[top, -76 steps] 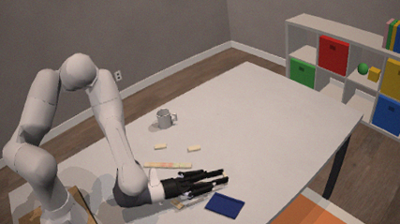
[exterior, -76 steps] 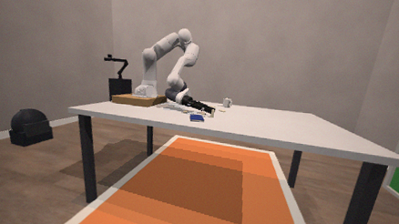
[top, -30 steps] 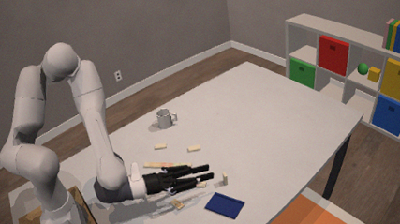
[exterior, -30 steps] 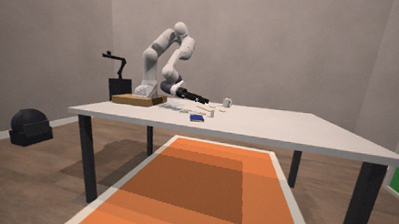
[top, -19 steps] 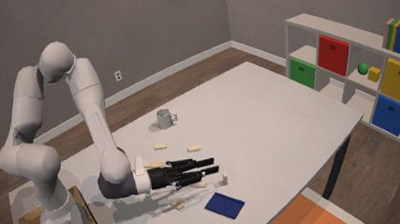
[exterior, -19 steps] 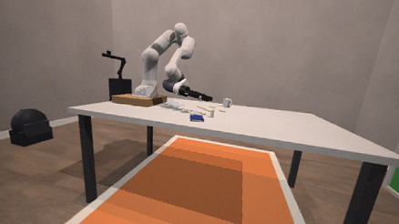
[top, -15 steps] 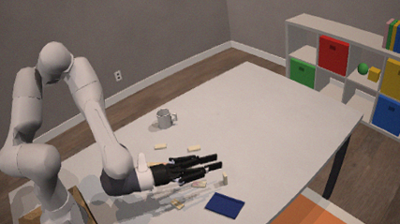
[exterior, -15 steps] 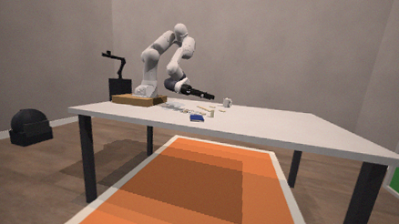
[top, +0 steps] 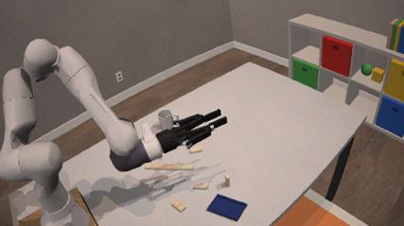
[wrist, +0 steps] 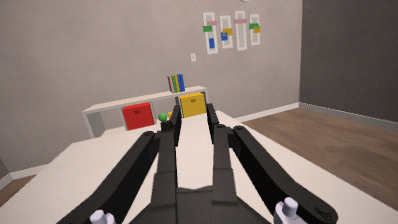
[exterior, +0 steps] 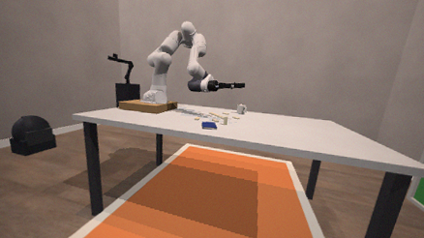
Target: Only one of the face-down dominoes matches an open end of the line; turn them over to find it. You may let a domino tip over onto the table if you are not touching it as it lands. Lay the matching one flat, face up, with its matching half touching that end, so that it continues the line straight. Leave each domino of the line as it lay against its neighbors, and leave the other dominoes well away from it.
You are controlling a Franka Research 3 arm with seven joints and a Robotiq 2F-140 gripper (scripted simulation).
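My gripper (top: 223, 117) (exterior: 244, 86) (wrist: 194, 112) is level, high above the table; its fingers are partly apart with nothing between them. The line of dominoes (top: 169, 166) (exterior: 218, 116) lies flat, coloured marks up. A plain domino (top: 196, 150) (exterior: 236, 118) lies beyond the line's right end. Another domino (exterior: 225, 113) lies farther back, hidden by the arm in the top view. One domino (top: 227, 180) (exterior: 225, 121) stands upright. A domino with pinkish marks (top: 201, 186) lies left of it. Another domino (top: 179, 205) (exterior: 196, 119) lies nearer the base, its marks too small to read.
A dark blue tray (top: 227, 207) (exterior: 209, 126) lies near the table's front edge, close to the standing domino. A grey mug (top: 165, 118) (exterior: 241, 109) stands behind the gripper. The wrist view shows no dominoes, only table, shelf and walls.
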